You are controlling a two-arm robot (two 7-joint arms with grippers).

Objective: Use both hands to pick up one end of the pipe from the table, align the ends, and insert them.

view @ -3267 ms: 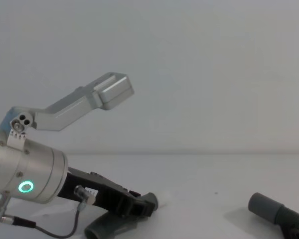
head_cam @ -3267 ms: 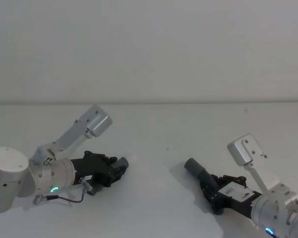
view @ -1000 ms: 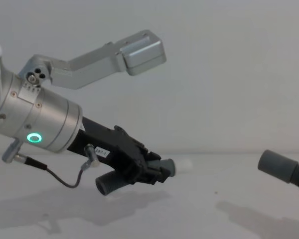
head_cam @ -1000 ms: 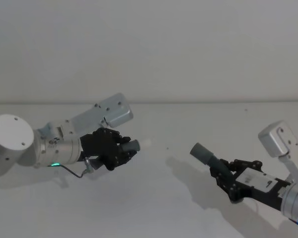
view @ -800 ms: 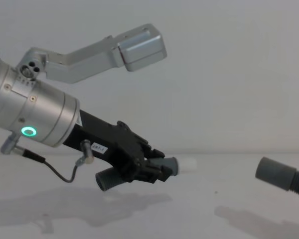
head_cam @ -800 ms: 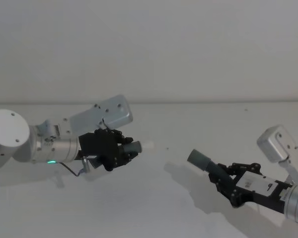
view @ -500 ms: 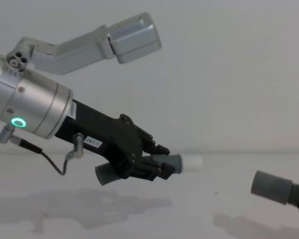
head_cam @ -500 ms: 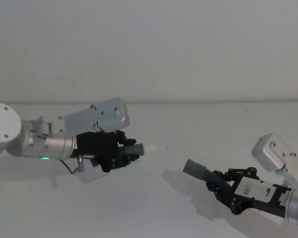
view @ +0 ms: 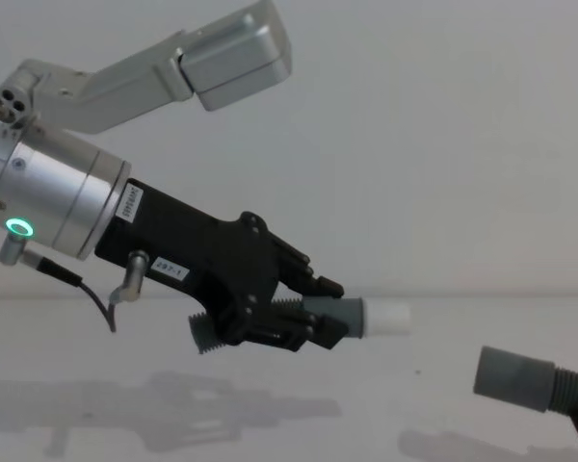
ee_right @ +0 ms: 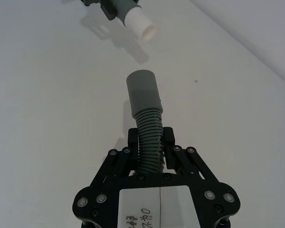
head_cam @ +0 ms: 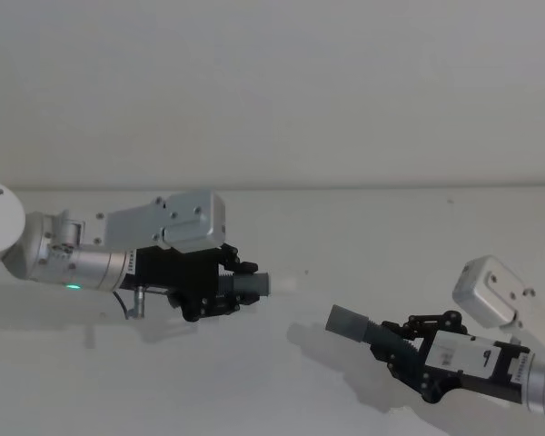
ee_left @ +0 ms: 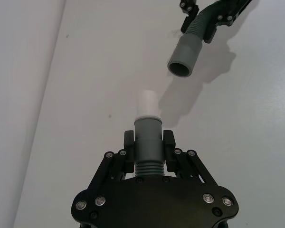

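the left hand was clamped on the cuff with the white tip, and it held this end above the table, pointing toward the right side. the right hand was closed on the corrugated part of the pipe, just behind the plain grey cuff. the two ends faced each other but were apart, the grey one lower and not in line with the white one.
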